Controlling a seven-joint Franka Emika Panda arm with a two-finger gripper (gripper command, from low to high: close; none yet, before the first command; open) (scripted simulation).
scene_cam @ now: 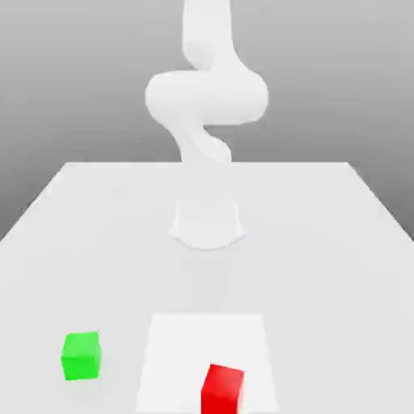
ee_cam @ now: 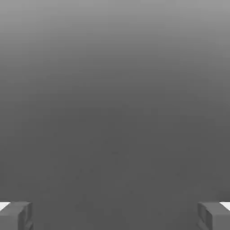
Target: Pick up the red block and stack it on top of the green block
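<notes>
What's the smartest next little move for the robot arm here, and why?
I'd probably bring the open gripper over the red block first. That block sits on the white square, the green block stands apart to the exterior view's left, and nothing is between the fingers.

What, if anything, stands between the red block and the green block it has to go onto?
Nothing visible: between the red block and the green block lie only flat white sheet and bare tabletop.

Red cube [scene_cam: 221,391], slightly turned, and green cube [scene_cam: 82,356] sat upright, apart, both away from gripper [ee_cam: 115,216].
</notes>
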